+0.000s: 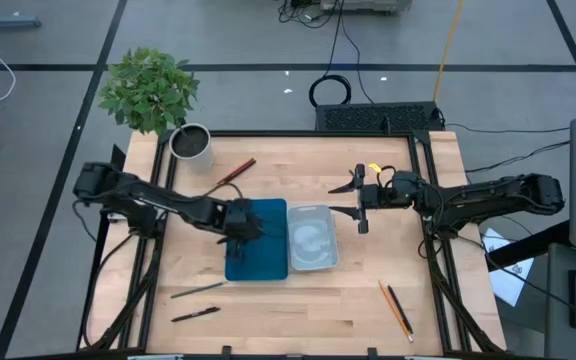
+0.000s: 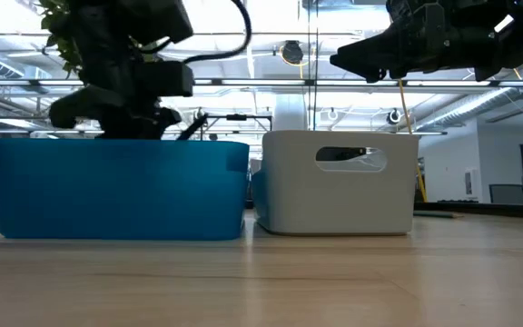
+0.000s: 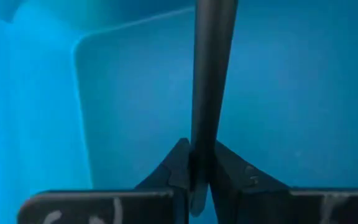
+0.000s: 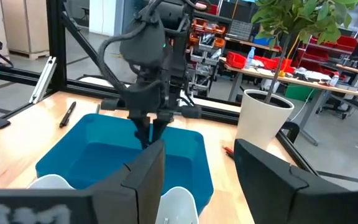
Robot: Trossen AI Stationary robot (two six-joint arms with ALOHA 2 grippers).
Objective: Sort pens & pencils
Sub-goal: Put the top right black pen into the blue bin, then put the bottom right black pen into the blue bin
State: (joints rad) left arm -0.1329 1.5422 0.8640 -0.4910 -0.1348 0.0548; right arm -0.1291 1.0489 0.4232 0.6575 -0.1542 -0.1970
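1. Pens and pencils on the near table are not yet sorted: a black pen [image 1: 195, 314] and a grey-green pencil [image 1: 197, 291] lie near left, and an orange pencil [image 1: 394, 307] with a dark pen [image 1: 400, 308] beside it lies near right.
2. Blue tray [image 1: 258, 240] sits at centre with the white bin [image 1: 311, 238] just beside it on the right. Both appear empty as far as visible.
3. Left gripper [image 1: 236, 232] hangs over the blue tray, fingers [image 3: 178, 168] clamped on one black pen [image 3: 210, 81] pointing down into the tray. Judgement: release is the step in hand.
4. Right gripper [image 1: 356, 199] hovers right of the white bin, fingers part open, holding nothing.
5. Red pencil [image 1: 238, 169] and a dark one beside it remain far left, near the plant pot [image 1: 190, 142].
6. Judgement: the task is at an early stage.
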